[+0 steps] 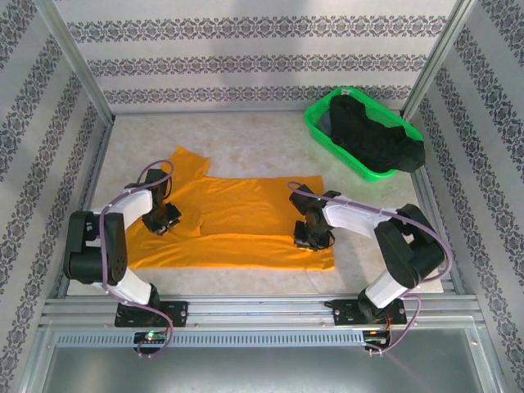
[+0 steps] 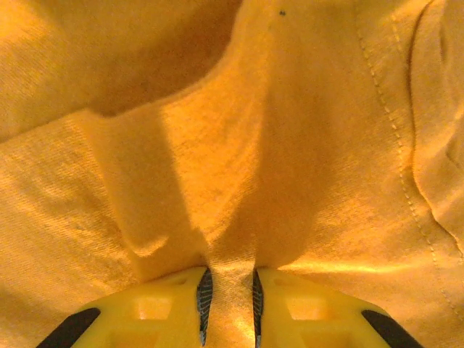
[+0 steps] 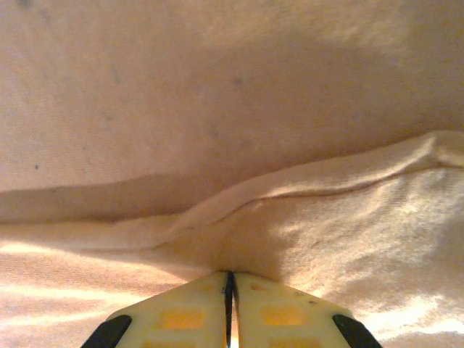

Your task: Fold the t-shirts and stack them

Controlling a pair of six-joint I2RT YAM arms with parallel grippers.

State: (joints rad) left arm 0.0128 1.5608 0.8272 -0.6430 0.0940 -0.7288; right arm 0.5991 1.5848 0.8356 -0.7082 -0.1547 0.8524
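Orange t-shirt (image 1: pixel 237 225) pinched: left gripper (image 2: pixel 230 279), right gripper (image 3: pixel 230 277); black t-shirt (image 1: pixel 377 135) bunched, unclear.

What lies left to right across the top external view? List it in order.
left gripper → right gripper → green basket holding the black t-shirt. The orange t-shirt spreads under both grippers, so it has no clear place in the order.

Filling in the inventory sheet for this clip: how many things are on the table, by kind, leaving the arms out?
T-shirts: 2 (orange t-shirt, black t-shirt)
Green mesh basket: 1
Total: 3
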